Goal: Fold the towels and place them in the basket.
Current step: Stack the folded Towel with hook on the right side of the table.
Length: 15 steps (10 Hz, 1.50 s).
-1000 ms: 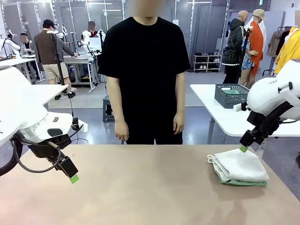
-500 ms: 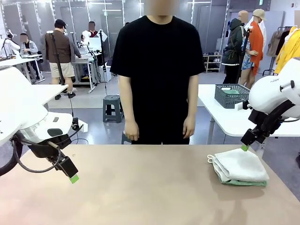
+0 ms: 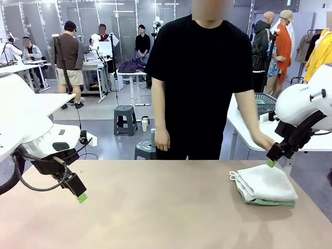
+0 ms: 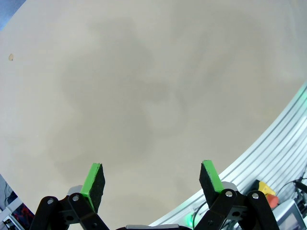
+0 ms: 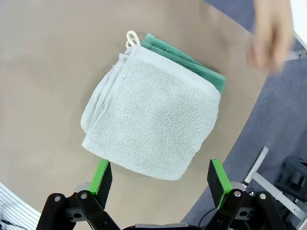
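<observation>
The folded towels [image 5: 151,115] lie stacked at twelve o'clock from the empty, spread right tool [image 5: 159,178], which hangs nearest; the left tool [image 4: 151,178] gapes empty over bare tabletop [image 4: 144,86].

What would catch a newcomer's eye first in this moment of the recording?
Probably the folded towels: a cream-white towel stacked on a mint-green towel, near the table's right edge. The open right gripper hovers above them. The person's hand reaches down at the far right edge, beside the right arm, with the dark grey basket on a white table behind.
</observation>
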Tool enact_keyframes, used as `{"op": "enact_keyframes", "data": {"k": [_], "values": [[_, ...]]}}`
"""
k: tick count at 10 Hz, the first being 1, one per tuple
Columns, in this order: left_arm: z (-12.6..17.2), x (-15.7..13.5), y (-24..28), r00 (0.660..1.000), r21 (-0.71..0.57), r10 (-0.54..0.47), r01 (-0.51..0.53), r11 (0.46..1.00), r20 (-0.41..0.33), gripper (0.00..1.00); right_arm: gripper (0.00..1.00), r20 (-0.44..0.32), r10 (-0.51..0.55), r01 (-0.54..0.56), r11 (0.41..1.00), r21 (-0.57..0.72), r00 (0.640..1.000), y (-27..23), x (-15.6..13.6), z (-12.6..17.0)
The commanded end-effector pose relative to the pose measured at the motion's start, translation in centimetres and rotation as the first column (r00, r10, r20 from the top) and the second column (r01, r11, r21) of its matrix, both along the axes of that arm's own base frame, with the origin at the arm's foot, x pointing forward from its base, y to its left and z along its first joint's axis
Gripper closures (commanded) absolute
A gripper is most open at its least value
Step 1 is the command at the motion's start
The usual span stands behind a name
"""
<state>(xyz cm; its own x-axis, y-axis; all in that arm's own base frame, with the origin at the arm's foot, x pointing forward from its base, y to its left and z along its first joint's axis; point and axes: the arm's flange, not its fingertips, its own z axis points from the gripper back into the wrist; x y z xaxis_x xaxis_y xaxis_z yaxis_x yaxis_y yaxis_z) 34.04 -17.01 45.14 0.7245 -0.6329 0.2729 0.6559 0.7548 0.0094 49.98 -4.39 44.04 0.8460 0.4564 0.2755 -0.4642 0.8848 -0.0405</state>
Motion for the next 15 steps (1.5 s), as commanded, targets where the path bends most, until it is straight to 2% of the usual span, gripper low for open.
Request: {"op": "enact_keyframes", "data": {"k": [1, 2, 4, 6, 8, 10, 12, 15], "values": [[0.0, 0.0, 0.0, 1.000, 0.000, 0.000, 0.000, 1.000, 0.000, 0.00, 0.00, 0.000, 0.000, 0.000, 1.000, 0.000, 1.000, 0.0, 0.0, 0.0], [3.1, 2.5, 2.2, 0.999, -0.073, 0.019, -0.017, 0.997, 0.026, 0.00, 0.00, 0.086, 0.081, -0.083, 0.996, 0.018, 0.993, -0.2, -2.1, 4.6], [8.3, 3.1, 6.0, 0.998, -0.169, 0.035, -0.027, 0.985, 0.048, 0.00, 0.00, 0.164, 0.125, -0.136, 0.989, 0.061, 0.979, -0.9, -5.5, 10.9], [13.3, 2.0, 10.7, 0.999, -0.338, 0.038, -0.028, 0.941, 0.022, 0.00, 0.00, 0.166, 0.083, -0.113, 0.977, 0.180, 0.983, -3.7, -8.9, 16.2], [17.2, 0.5, 17.0, 0.992, -0.480, 0.127, -0.115, 0.870, -0.008, 0.00, 0.00, 0.117, 0.062, -0.101, 0.923, 0.371, 0.991, -7.6, -11.9, 19.6], [17.9, -1.6, 23.5, 0.976, -0.601, 0.199, -0.211, 0.771, -0.088, 0.00, 0.00, 0.075, -0.005, -0.037, 0.837, 0.545, 0.997, -12.2, -14.0, 19.7], [17.1, -4.6, 29.2, 0.956, -0.693, 0.263, -0.278, 0.666, -0.130, 0.00, 0.00, 0.016, -0.023, 0.006, 0.726, 0.688, 1.000, -15.5, -16.8, 17.9], [12.2, -9.1, 35.0, 0.918, -0.814, 0.332, -0.357, 0.458, -0.216, 0.00, 0.00, -0.026, -0.059, 0.054, 0.540, 0.840, 0.998, -18.0, -21.0, 13.0]]}}
